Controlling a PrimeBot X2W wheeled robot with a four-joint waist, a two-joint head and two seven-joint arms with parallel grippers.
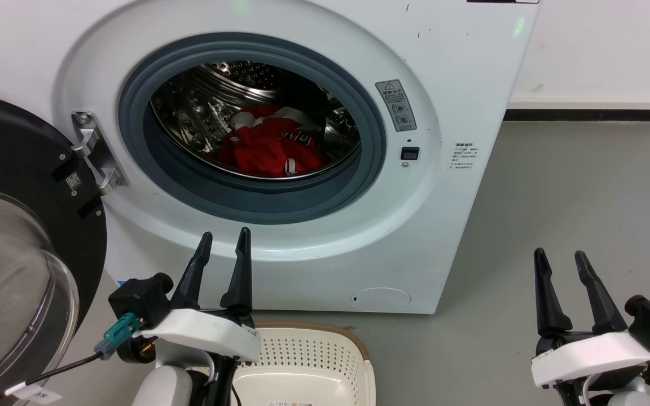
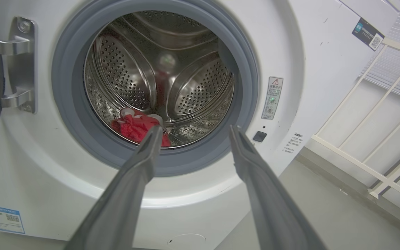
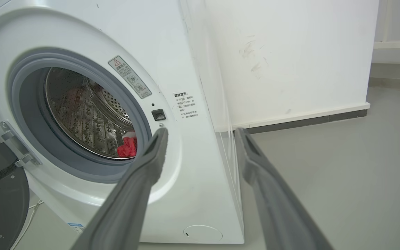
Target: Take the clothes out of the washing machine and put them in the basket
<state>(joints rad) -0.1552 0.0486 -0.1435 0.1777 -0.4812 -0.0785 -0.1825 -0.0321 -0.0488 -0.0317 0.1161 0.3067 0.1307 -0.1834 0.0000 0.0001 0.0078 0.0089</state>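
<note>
Clothes (image 1: 268, 148) lie bunched in the washing machine (image 1: 443, 225) drum; left gripper (image 1: 225, 232) and right gripper (image 1: 559, 252) hang outside, fingers spread, empty.

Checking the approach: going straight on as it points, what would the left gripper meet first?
Likely the drum floor, just right of the clothes, past the grey rubber rim; the left gripper aims through the open porthole. Depth is unclear.

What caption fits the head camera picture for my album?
Red clothes lie in the open washing machine; the left gripper and right gripper, both open, hang in front, basket nearby.
</note>
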